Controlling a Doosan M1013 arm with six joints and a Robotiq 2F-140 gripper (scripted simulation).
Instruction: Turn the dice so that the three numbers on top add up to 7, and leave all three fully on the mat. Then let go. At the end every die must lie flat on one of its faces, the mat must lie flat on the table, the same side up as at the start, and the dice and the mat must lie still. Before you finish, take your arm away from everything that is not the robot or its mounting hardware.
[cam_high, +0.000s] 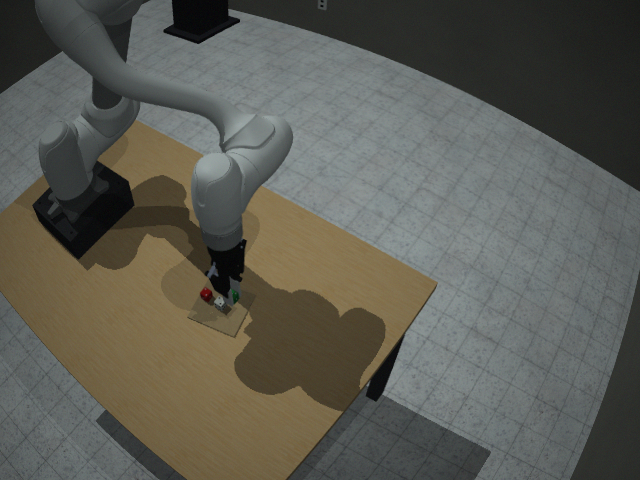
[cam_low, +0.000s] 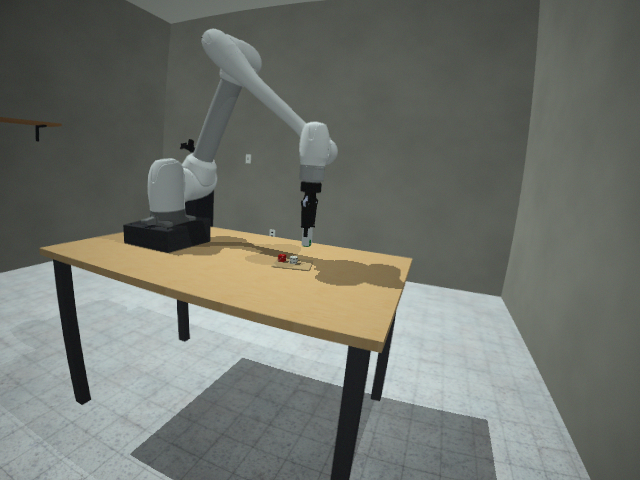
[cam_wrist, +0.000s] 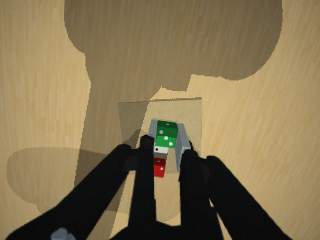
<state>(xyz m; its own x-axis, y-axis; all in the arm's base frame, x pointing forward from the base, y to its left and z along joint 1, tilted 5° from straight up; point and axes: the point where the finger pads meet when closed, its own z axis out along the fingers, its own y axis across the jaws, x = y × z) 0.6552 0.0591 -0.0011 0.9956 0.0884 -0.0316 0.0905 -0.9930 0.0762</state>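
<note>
Holding: the gripper (cam_wrist: 167, 150) is clenched on the green die (cam_wrist: 166, 134), which sits between the two fingertips.
Gripper position: it points straight down from the grey arm (cam_low: 268, 98) and hangs above the mat (cam_high: 227, 321); in the exterior view the green die (cam_low: 307, 241) is clearly off the table surface.
Green die faces: in the wrist view the face toward the camera carries three white pips; a second face above it shows one pip. Which face is up cannot be told.
Red die: the red die (cam_high: 206, 295) lies on the mat near its edge toward the arm's base. In the wrist view it (cam_wrist: 160, 168) appears just below the white die, partly hidden by a finger.
White die: the white die (cam_high: 220, 303) lies on the mat just beside the red one, apart from it. Its pips are too small to read.
Mat: a thin tan square lying flat on the table (cam_high: 129, 372), partly in the arm's shadow.
Alignment: in the top view the green die (cam_high: 235, 296) is over the mat's far edge, close to the white die.
Arm base: a black block (cam_high: 116, 186) at the table's far corner, well apart from the mat.
</note>
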